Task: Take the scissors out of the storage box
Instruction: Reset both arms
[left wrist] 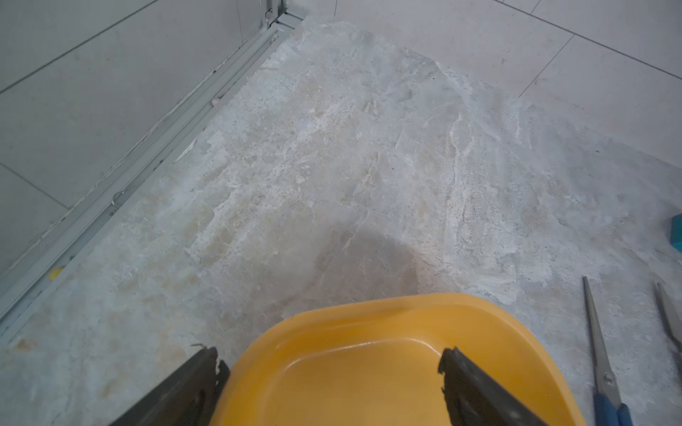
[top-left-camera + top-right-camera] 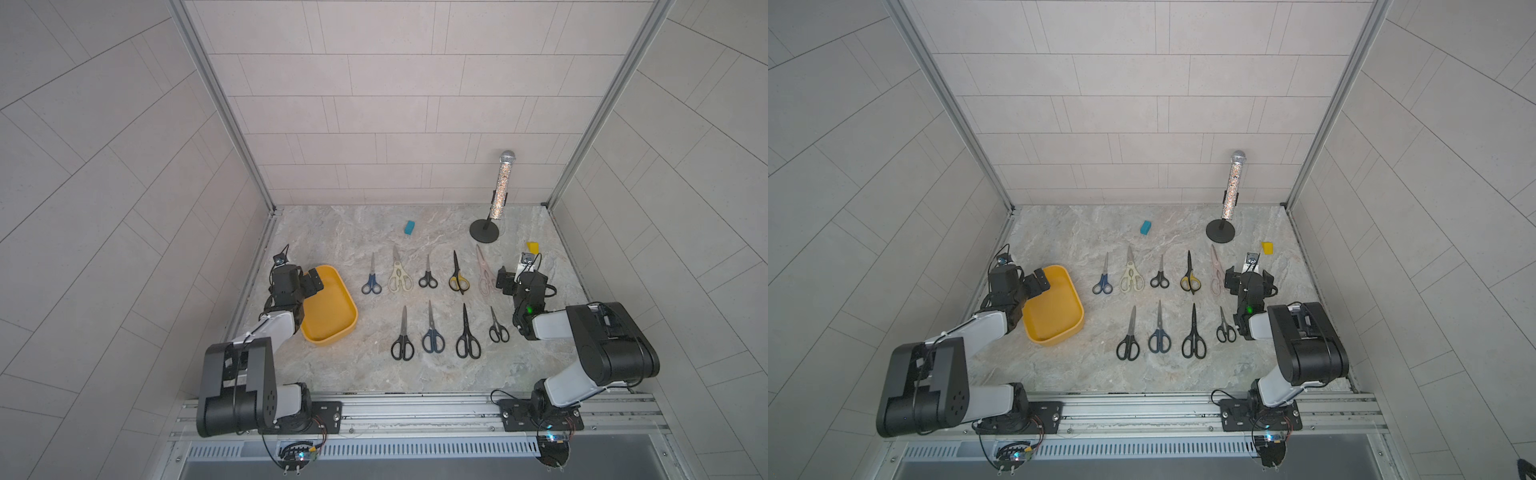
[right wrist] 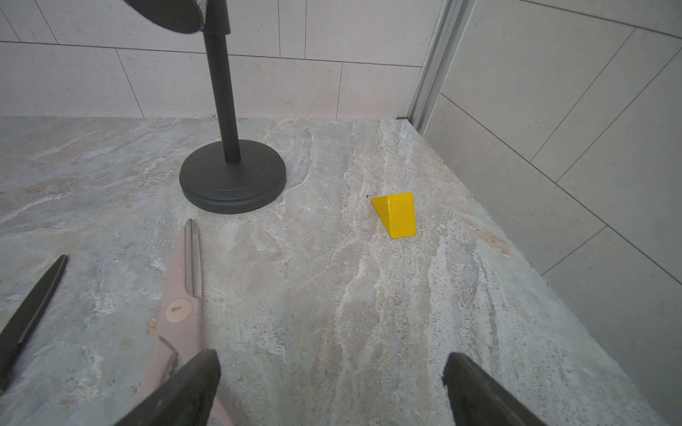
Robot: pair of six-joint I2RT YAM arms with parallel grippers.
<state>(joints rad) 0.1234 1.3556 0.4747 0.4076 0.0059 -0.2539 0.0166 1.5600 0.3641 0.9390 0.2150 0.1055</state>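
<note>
The storage box [image 2: 330,309] sits at the left of the surface [image 2: 365,374]. Its floor shows bare in both top views and in the left wrist view, so nothing lies in it. All nine pairs of scissors [image 2: 433,334] lie flat on the surface to its right in two tidy rows. Five are in the far row, from the blue-handled pair [image 2: 371,282] to the pale pink pair [image 2: 484,270], and four are in the near row. The left end effector [image 1: 328,363] hovers at the box's far corner, jaws wide and empty, one finger outside the rim. The right end effector [image 3: 330,369] hangs just beside the pale pink pair, jaws wide, holding nothing. The task looks complete; only drawing the arms back seems left.
</note>
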